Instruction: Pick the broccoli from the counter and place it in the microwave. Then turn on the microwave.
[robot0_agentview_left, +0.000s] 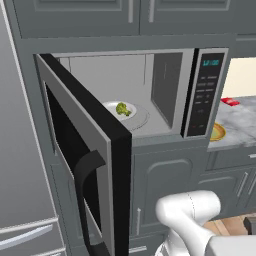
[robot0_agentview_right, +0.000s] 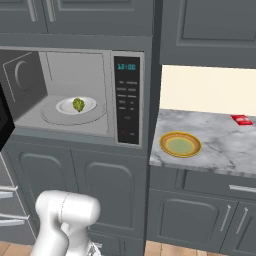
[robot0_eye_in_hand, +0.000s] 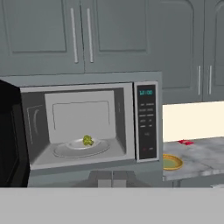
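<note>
**Broccoli on plate inside open microwave; gripper closed and empty**

Left base view, left to right: grey fridge fills the left edge. The microwave door stands swung wide open toward the camera, black curved handle on its face. Behind it, the microwave cavity is exposed. A white plate sits on the glass turntable, and the broccoli rests on that plate, floret up. Right of the cavity: black button panel with teal display lit. Further right, the counter carries a yellow-orange dish near its front edge and a small red object further back.

Right base view confirms: broccoli centred on the plate, inside the cavity, left of the panel. Dish lies on the counter just right of the microwave; red object well apart, toward the back right.

Hand view: camera faces the microwave squarely from a distance. Door open at the left, broccoli on the plate in the cavity, dish at right. The gripper sits low in frame with its fingers pressed together, nothing between them, well apart from the microwave.
</note>
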